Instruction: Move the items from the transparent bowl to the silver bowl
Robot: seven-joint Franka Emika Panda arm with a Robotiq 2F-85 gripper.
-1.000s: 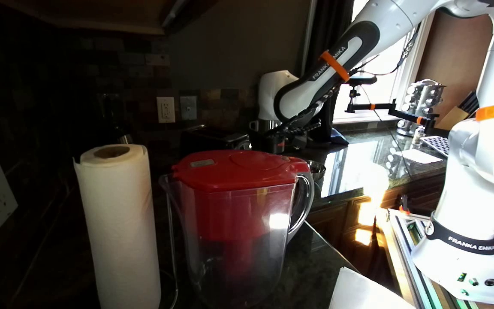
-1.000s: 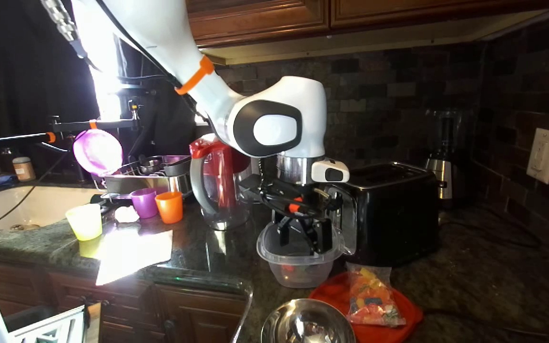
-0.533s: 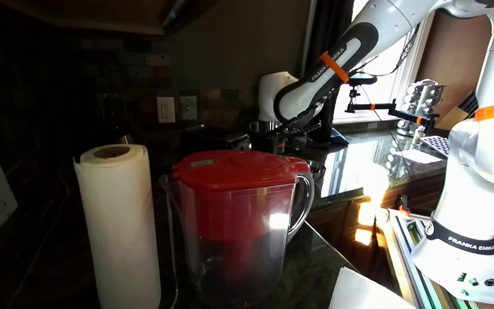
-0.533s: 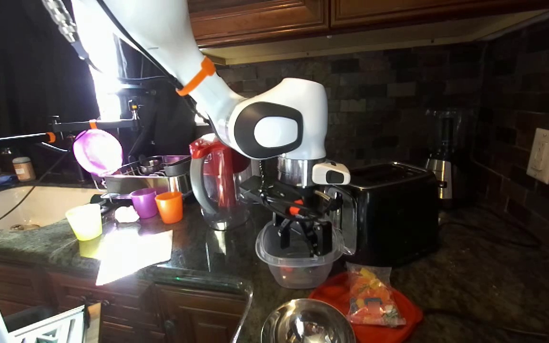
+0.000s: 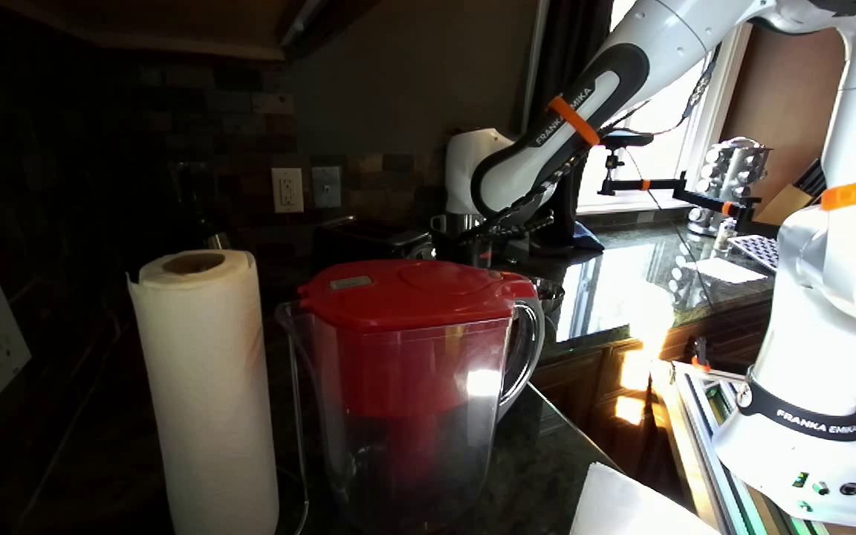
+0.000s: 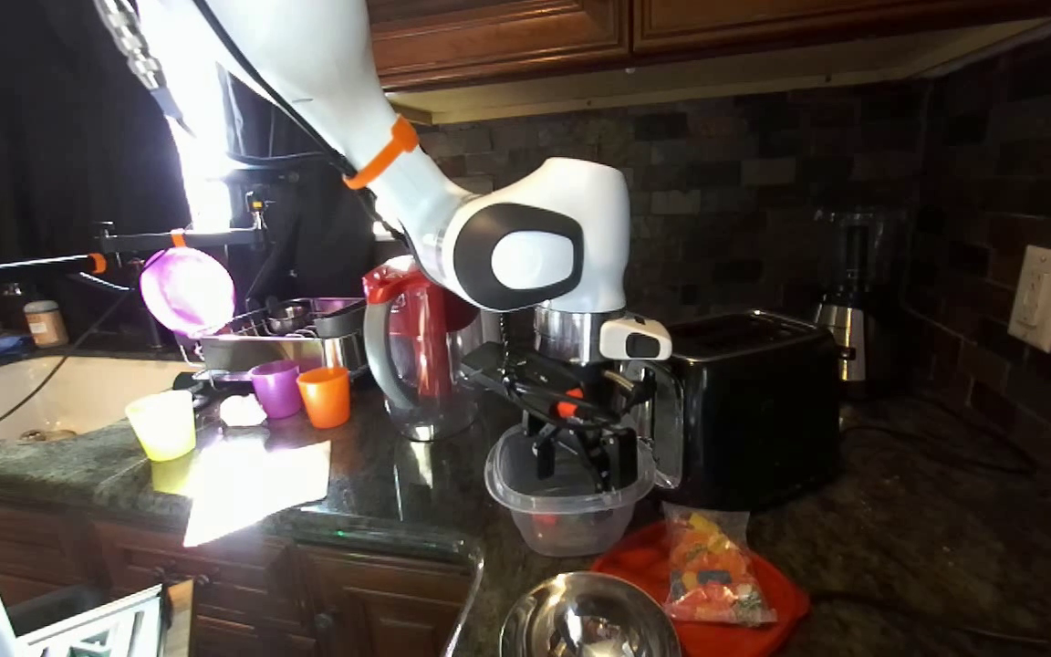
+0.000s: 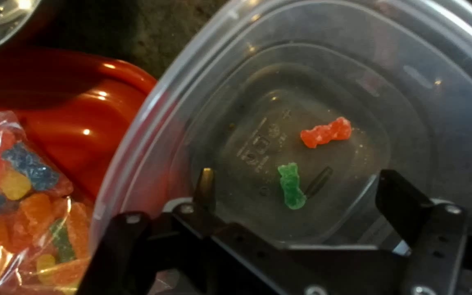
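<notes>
Transparent bowl (image 6: 576,531) has shifted slightly, end effector (image 7: 296,180) now lower

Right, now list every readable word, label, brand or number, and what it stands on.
"FRANKA EMIKA": black band on the robot's base.
"FRANK… MIKA": forearm, orange strap covering letters between.
Too small or blurred: molded marks on the floor of the transparent bowl; anything on the small panel of the pitcher lid.

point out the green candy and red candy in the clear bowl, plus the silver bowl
green candy (image 7: 291,187): wrist view, on the middle of its body
red candy (image 7: 325,133): wrist view, on the middle of its body
silver bowl (image 6: 571,604): in an exterior view, on its shiny wall
</notes>
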